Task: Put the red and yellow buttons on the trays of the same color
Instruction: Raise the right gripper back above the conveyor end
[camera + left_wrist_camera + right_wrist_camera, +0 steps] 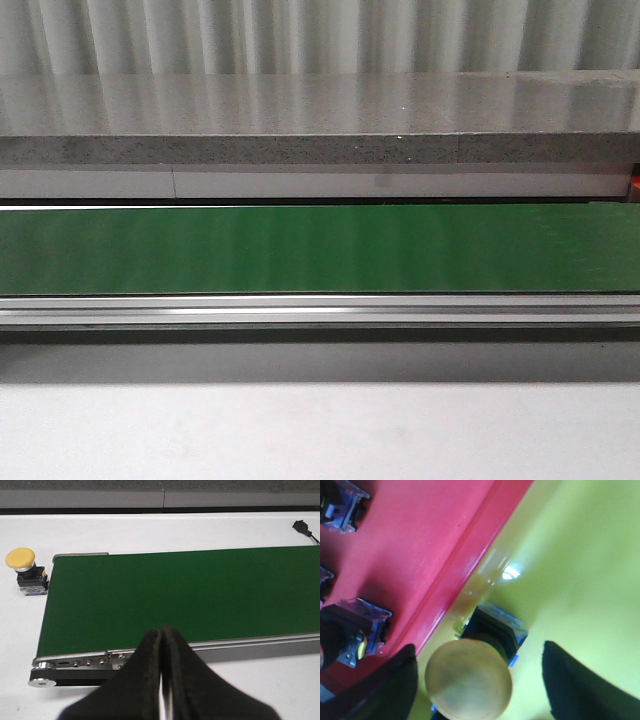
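Note:
In the right wrist view a yellow button (468,680) with a black and blue base stands on the yellow tray (570,555), close to the wall of the adjoining red tray (420,540). My right gripper (480,685) is open around it, with a gap between each finger and the cap. On the red tray lie several button bodies (352,630); their caps are hidden. A second yellow button (22,565) stands on the white table beside the end of the green belt (175,595). My left gripper (162,675) is shut and empty, above the belt's near rail.
The green conveyor belt (320,248) runs across the front view between a metal rail (320,310) and a grey ledge (300,150). No gripper shows in that view. A black cable plug (301,527) lies on the table beyond the belt.

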Tool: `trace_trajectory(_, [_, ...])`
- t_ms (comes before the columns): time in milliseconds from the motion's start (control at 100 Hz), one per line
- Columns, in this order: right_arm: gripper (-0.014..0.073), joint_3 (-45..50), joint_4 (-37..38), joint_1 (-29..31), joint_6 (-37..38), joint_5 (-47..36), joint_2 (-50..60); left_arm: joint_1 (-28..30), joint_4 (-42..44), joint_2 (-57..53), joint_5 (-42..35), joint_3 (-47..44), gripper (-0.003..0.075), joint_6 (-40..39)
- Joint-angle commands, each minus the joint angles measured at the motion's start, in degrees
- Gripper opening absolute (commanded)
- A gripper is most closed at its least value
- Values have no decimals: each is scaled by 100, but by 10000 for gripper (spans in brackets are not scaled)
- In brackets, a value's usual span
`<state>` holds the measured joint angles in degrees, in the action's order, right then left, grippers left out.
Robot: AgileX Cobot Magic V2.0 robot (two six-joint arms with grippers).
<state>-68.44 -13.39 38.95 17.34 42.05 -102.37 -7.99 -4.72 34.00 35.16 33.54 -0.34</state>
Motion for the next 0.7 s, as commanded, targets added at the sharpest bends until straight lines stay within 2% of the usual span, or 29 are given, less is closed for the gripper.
trace_trajectory(0, [575,-140,-64,17,-13,-72,265,-44,-54,6,-425,156,-20,-25])
trace_trajectory(240, [574,-140,444,24,-74,21,688,-44,-54,6,-425,156,-20,-25])
trace_trajectory(470, [552,-140,480,-61,-436,158,1527,-44,-54,6,-425,156,-20,-25])
trace_trajectory(560, [460,-140,480,-242,-557,158,1897,-44,-54,6,-425,156,-20,-25])
trace_trajectory(690, [211,-140,480,-705,-665,331,2334,-44,-54,6,-425,156,-20,-25])
